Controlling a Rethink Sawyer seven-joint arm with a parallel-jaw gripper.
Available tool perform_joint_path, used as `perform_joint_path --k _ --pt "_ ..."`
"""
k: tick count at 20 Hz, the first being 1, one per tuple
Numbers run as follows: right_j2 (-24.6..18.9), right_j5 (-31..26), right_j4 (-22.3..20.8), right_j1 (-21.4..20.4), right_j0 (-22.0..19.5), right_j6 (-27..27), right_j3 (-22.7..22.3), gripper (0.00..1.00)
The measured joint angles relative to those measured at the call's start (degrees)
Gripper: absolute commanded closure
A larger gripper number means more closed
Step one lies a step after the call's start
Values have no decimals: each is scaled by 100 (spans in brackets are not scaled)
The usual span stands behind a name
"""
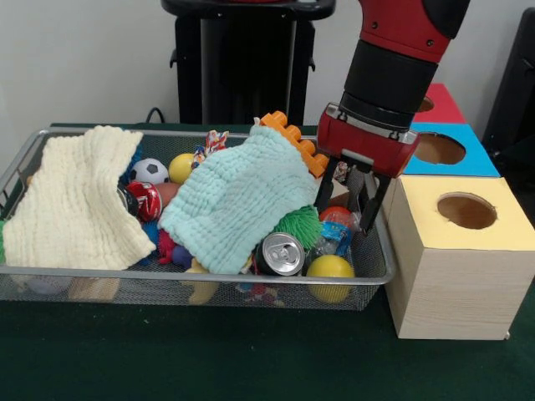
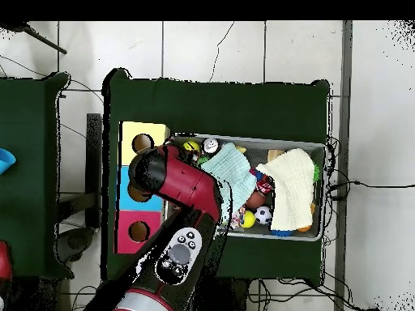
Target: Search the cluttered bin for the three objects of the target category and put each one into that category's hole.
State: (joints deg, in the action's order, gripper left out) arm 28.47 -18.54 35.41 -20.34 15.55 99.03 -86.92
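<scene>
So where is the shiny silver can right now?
In the front view the silver can stands tilted at the basket's near rim, right of centre, just under the mint cloth's edge and left of a yellow ball.

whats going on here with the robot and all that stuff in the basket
A red and black arm has its gripper lowered into the right end of the wire mesh bin, fingers spread, just above a clear bottle with a blue label. Two cloths, cans and balls clutter the bin. The blue-topped box's hole waits beside it.
</scene>
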Motion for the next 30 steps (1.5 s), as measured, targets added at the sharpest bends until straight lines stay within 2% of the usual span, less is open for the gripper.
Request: perform_joint_path --k 30 --pt "-29 2 2 128 -8 0 -116 0"
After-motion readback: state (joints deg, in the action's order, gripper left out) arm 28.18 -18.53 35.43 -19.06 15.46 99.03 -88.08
